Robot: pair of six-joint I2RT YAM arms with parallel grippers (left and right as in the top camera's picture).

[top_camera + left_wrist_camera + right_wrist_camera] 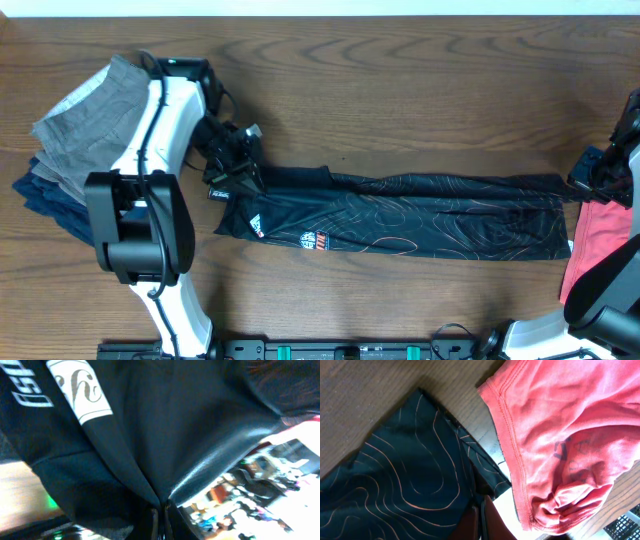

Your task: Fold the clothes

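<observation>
Black jersey (400, 212) stretched long, orange contour lines.

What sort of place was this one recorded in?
Probably a robotics lab workbench: a wooden table with a left arm and right arm holding a black jersey taut, a red shirt alongside.

Overhead stares straight down across the whole dark wooden table (400, 100), and both wrist cameras sit tight against opposite ends of the thin black contour-lined jersey (400, 215) that overhead shows full length.
</observation>
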